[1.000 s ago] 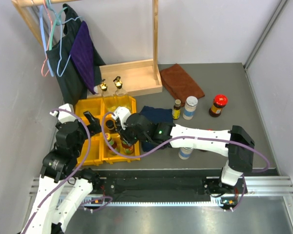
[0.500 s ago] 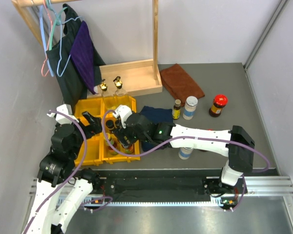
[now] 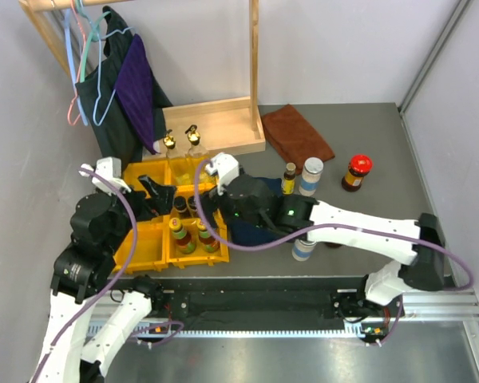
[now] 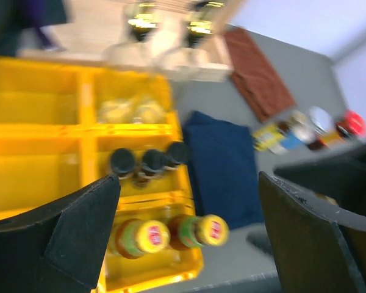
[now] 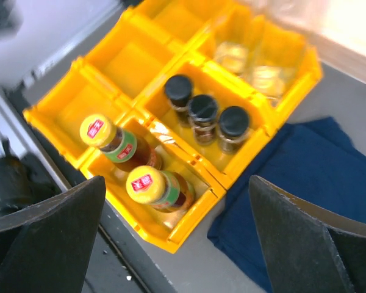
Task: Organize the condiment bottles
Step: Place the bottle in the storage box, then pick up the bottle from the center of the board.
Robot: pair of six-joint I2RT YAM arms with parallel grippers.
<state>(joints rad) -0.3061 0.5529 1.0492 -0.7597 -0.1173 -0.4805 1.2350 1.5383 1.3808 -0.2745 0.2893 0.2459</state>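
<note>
Two yellow-capped sauce bottles stand in the front right compartment of the yellow bins. Three dark black-capped bottles fill the compartment behind them, and two clear gold-topped bottles stand in the back one. My right gripper hangs open and empty above the yellow-capped pair. My left gripper is open too, hovering over the bins from the left. A small dark bottle, a white-lidded jar and a red-lidded jar stand on the table to the right.
A blue cloth lies just right of the bins, under my right arm. Another white-lidded jar stands near the front edge. A brown cloth and a wooden rack base with hanging clothes sit at the back.
My right gripper has opened, let go of a yellow-capped bottle in the front bin, and pulled up and to the right. The left arm has shifted slightly back.
</note>
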